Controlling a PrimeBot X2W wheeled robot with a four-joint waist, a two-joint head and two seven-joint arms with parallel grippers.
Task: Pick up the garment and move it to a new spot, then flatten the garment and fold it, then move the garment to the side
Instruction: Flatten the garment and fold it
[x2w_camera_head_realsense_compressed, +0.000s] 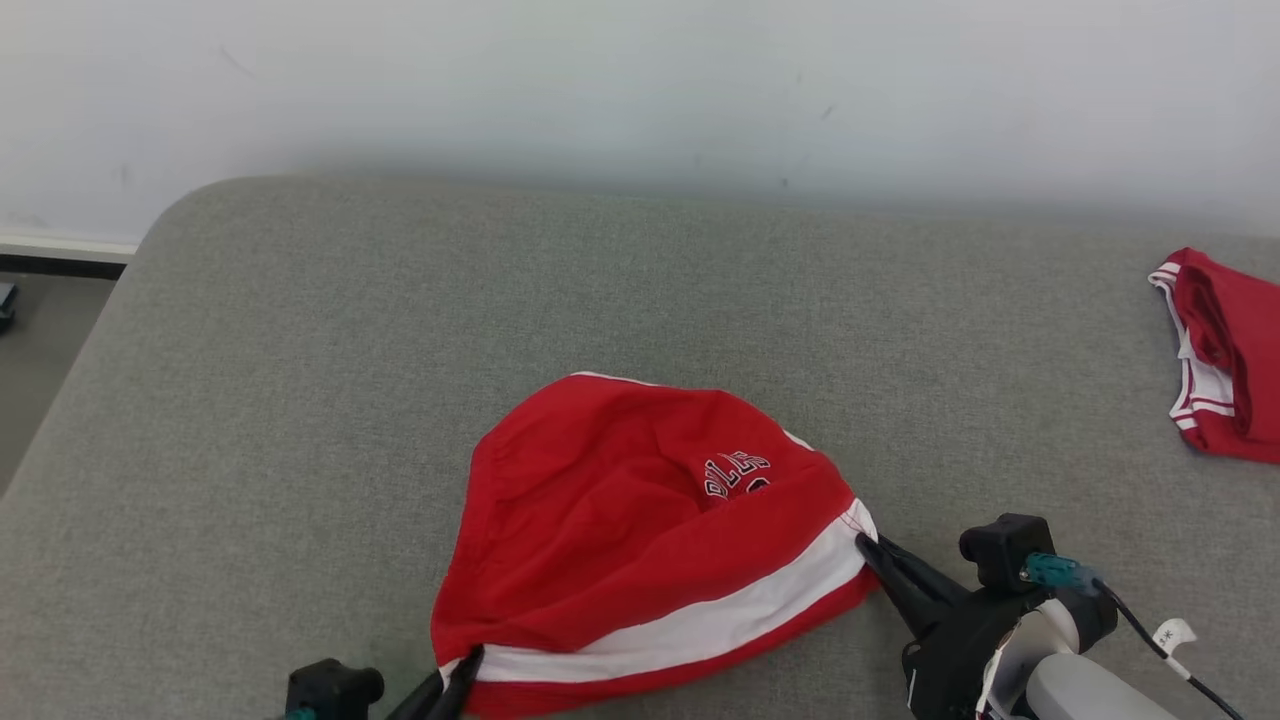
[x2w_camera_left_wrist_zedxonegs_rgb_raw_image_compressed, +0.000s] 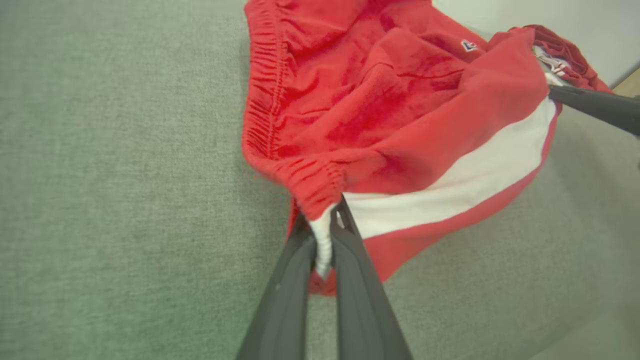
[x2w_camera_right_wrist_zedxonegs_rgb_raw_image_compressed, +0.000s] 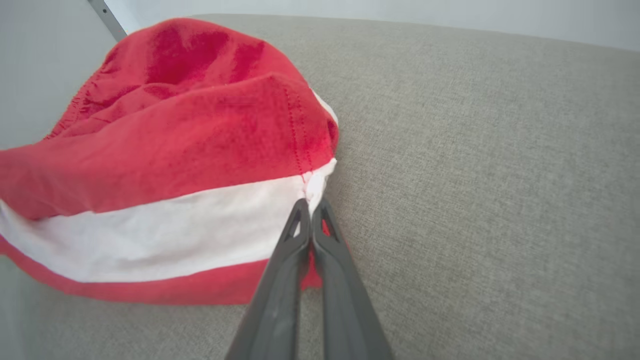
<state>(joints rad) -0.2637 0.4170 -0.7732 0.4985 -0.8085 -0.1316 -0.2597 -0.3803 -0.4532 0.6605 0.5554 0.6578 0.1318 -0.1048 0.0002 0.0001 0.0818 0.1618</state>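
Observation:
A red garment (x2w_camera_head_realsense_compressed: 620, 520) with a white band and white lettering lies bunched on the grey cushioned surface (x2w_camera_head_realsense_compressed: 300, 350), near its front edge. My left gripper (x2w_camera_head_realsense_compressed: 462, 668) is shut on the garment's lower left corner; in the left wrist view the white hem (x2w_camera_left_wrist_zedxonegs_rgb_raw_image_compressed: 322, 240) is pinched between the fingers (x2w_camera_left_wrist_zedxonegs_rgb_raw_image_compressed: 285, 295). My right gripper (x2w_camera_head_realsense_compressed: 868, 545) is shut on the right end of the white band, and the right wrist view shows the band's edge (x2w_camera_right_wrist_zedxonegs_rgb_raw_image_compressed: 315, 185) caught at the fingertips (x2w_camera_right_wrist_zedxonegs_rgb_raw_image_compressed: 305, 220). The band is stretched between both grippers. My right gripper's dark fingers (x2w_camera_left_wrist_zedxonegs_rgb_raw_image_compressed: 595, 105) also reach in at the left wrist view's right edge.
A second red and white garment (x2w_camera_head_realsense_compressed: 1225, 355) lies at the far right of the surface. A pale wall (x2w_camera_head_realsense_compressed: 640, 90) runs behind the surface. The surface's rounded left edge (x2w_camera_head_realsense_compressed: 110, 300) drops to the floor. A cable (x2w_camera_head_realsense_compressed: 1150, 625) trails from my right wrist.

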